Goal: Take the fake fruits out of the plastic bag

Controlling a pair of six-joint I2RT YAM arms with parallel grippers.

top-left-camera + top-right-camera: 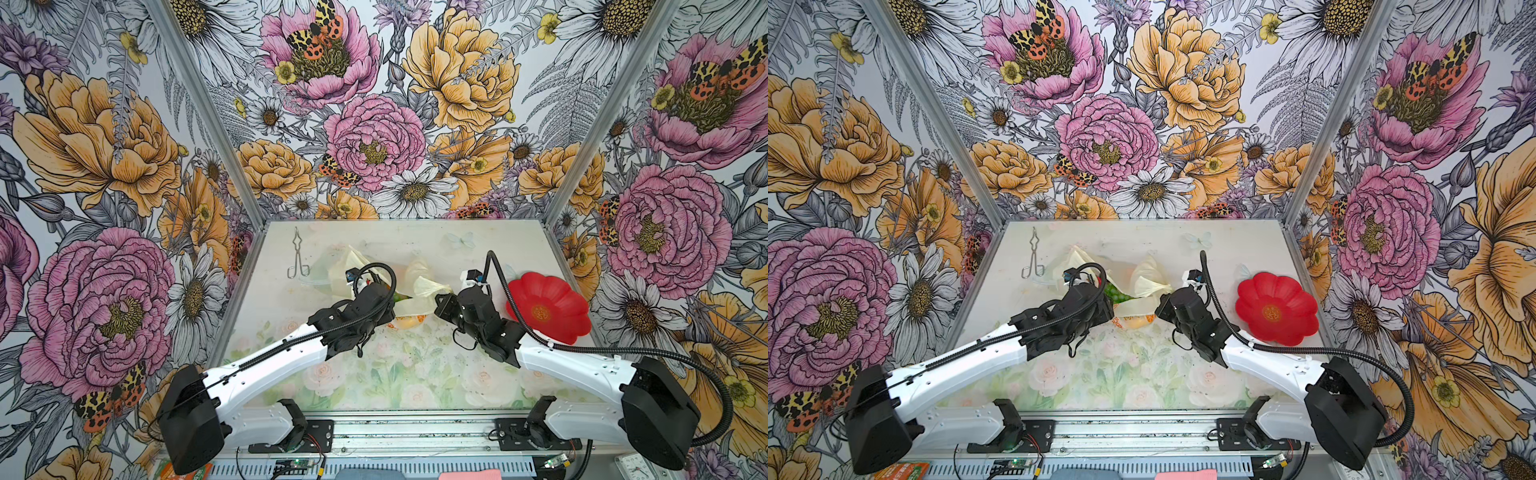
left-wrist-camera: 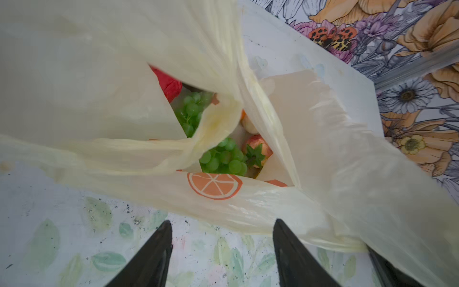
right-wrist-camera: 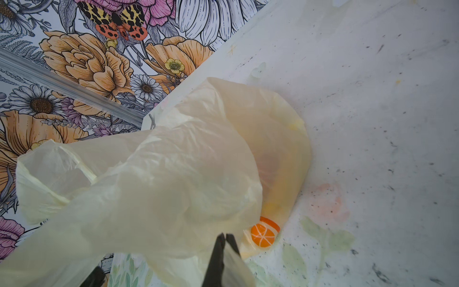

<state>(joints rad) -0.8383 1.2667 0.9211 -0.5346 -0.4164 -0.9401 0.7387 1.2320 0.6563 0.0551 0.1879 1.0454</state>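
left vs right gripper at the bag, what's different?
The left gripper stands open, fingers spread; the right gripper is shut. The left gripper holds nothing, with the table showing between its fingers; the right gripper pinches the plastic bag film. The left gripper faces the bag's open mouth, with green grapes and strawberry showing inside; the right gripper sits at the bag's outside. Both have black fingers and work at the same bag.

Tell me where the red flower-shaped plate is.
In both top views the red plate lies at the table's right side, just beyond the right arm.
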